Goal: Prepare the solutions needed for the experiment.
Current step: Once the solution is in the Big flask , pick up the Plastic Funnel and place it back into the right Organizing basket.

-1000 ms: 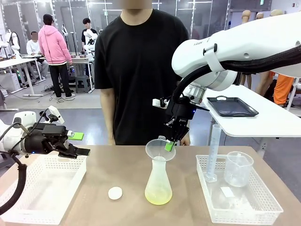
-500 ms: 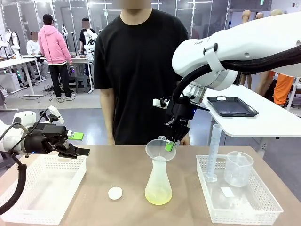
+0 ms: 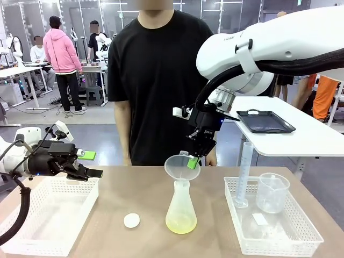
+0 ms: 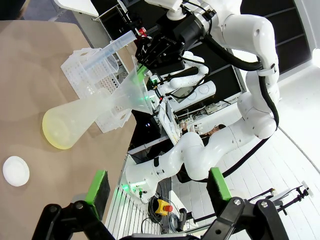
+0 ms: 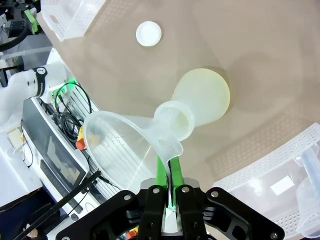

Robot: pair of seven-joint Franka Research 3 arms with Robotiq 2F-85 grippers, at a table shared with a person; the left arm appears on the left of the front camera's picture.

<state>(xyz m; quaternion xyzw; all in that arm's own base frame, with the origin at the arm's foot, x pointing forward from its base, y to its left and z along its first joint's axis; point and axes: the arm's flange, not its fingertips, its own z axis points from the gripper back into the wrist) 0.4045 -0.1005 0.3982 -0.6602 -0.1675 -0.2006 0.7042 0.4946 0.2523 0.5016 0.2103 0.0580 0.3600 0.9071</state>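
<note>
Left of the flask, the white cap [image 3: 131,220] lay alone on the surface [image 3: 134,188], leaving the neck of the flask [image 3: 181,207] free. The flask stood upright at mid-surface between the two baskets, and the pale yellow solution [image 3: 181,226] lay shallow in its base. In the right basket [image 3: 279,239] the graduated cylinder [image 3: 244,174] and the beaker [image 3: 272,192] stood upright, apparently parked within reach.

You had the right end effector [image 3: 192,162] clenched on the rim of the funnel [image 3: 180,167], gripping from above. The stem was at the flask's mouth, but whether it sat inside the neck could not be told. In my judgement, the rim grip left the bowl open for pouring.

Your left end effector [image 3: 92,164] hung released and empty over the far edge of the left basket [image 3: 48,215], clear of the work. Beyond, a person [image 3: 161,80] stood against the far edge, directly behind the flask.
</note>
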